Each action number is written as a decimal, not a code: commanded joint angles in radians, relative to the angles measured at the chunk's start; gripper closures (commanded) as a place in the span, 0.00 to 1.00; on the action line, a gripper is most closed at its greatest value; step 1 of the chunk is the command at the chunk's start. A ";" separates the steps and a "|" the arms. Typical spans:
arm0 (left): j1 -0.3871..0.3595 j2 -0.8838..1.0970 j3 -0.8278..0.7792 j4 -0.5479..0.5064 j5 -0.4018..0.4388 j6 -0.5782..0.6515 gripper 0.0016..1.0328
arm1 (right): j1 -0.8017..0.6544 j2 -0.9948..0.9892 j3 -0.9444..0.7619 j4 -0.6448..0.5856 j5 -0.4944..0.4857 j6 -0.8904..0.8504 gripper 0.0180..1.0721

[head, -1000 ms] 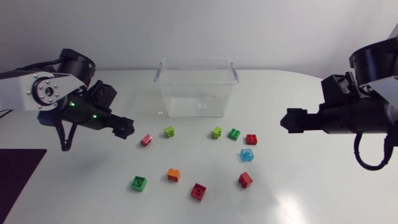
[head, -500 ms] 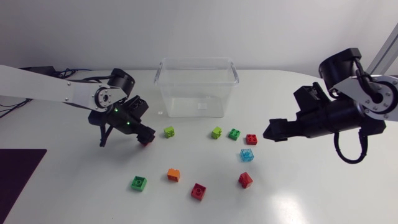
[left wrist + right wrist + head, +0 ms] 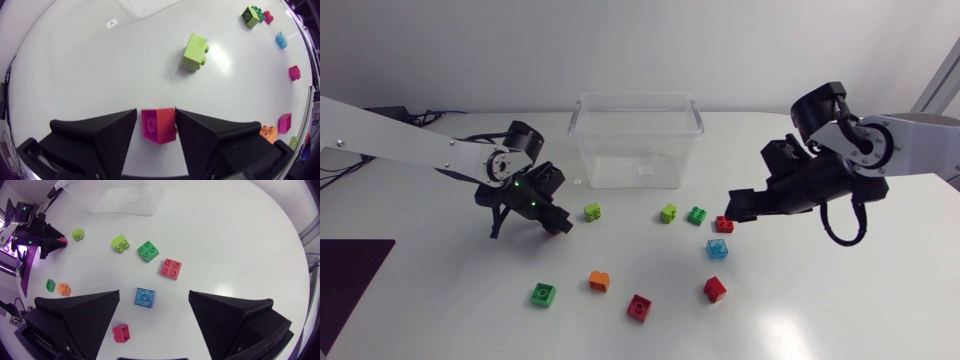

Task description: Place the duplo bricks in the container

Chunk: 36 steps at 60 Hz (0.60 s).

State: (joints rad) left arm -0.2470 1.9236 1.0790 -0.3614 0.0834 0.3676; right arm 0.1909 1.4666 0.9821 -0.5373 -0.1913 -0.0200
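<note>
Standing at the far middle of the white table point(image 3: 440, 320), the clear container point(image 3: 582, 150) has every brick outside it, all on its near side, toward the robot. The left gripper point(image 3: 558, 226) is down at the table off the container's front left corner. Its fingers are spread to either side of a pink brick point(image 3: 158, 125) lying on the surface. One finger is at the brick's edge and a sliver of table shows between the brick and the other, so the brick is not pinched. Just in front of the container's front wall lie a lime brick point(image 3: 592, 212), a second lime brick point(image 3: 668, 212), a dark green brick point(image 3: 696, 215) and a red brick point(image 3: 724, 224), running from its left corner to just past its right. The right gripper point(image 3: 735, 208) sits off the container's front right corner beside that red brick, its claw wide apart and holding nothing. Farther from the container lie a translucent blue brick point(image 3: 718, 249), a second red brick point(image 3: 715, 289), a third red brick point(image 3: 639, 307), an orange brick point(image 3: 599, 281) and a green brick point(image 3: 542, 294).
</note>
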 commanded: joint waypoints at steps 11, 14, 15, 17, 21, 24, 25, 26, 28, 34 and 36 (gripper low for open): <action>-0.003 -0.009 -0.010 0.018 0.012 0.019 0.69 | 0.013 0.028 0.015 0.011 0.015 -0.011 0.05; -0.003 -0.014 -0.008 0.012 0.010 0.019 0.69 | 0.010 0.028 0.012 0.011 0.015 -0.014 0.05; -0.005 -0.015 -0.008 0.009 0.010 0.019 0.69 | 0.010 0.028 0.010 0.011 0.015 -0.014 0.05; -0.005 -0.025 -0.007 0.001 0.009 0.019 0.69 | 0.010 0.028 0.009 0.011 0.015 -0.014 0.05; -0.005 -0.055 -0.005 -0.011 0.009 0.019 0.69 | 0.007 0.024 0.004 0.011 0.015 -0.015 0.05; -0.005 -0.094 0.006 -0.040 0.009 0.017 0.69 | 0.007 0.024 0.003 0.013 0.016 -0.017 0.05; -0.005 -0.107 0.009 -0.053 0.009 0.017 0.69 | 0.007 0.023 0.003 0.013 0.016 -0.017 0.05; -0.005 -0.120 0.013 -0.063 0.009 0.017 0.69 | 0.007 0.023 0.001 0.013 0.016 -0.015 0.05; -0.006 -0.169 0.025 -0.090 0.009 0.014 0.69 | 0.007 0.021 0.001 0.013 0.016 -0.015 0.05; -0.018 -0.256 0.084 -0.163 0.009 0.008 0.69 | 0.007 0.024 0.001 0.013 0.016 -0.015 0.05; -0.023 -0.275 0.107 -0.179 0.010 0.005 0.69 | 0.007 0.031 0.003 0.013 0.015 -0.015 0.05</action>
State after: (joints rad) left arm -0.2543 1.7290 1.1049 -0.5152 0.0830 0.3702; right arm 0.1993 1.4860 0.9836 -0.5304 -0.1822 -0.0204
